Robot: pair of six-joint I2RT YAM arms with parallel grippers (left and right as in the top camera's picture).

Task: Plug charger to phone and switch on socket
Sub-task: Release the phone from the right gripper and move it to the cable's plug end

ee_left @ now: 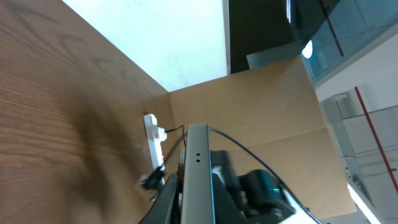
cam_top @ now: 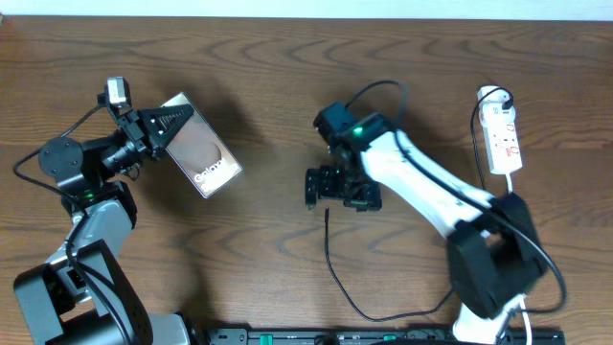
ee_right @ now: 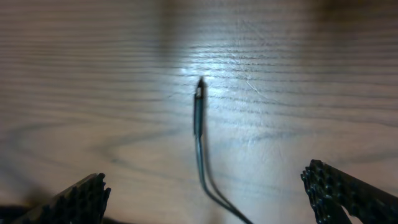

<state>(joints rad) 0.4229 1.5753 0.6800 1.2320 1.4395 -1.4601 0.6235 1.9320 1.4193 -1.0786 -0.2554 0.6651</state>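
The phone, a silver-beige slab with white lettering, is held tilted off the table by my left gripper, which is shut on its far end. In the left wrist view the phone shows edge-on between the fingers. The charger is a thin black cable lying on the table, its plug tip pointing to the far side. My right gripper is open just above that tip. In the right wrist view the plug tip lies between and ahead of the wide-open fingers. The white socket lies far right.
The socket also shows in the left wrist view, beyond the phone, with the right arm beside it. The right arm's base and its black cords sit at the front right. A black rail runs along the front edge.
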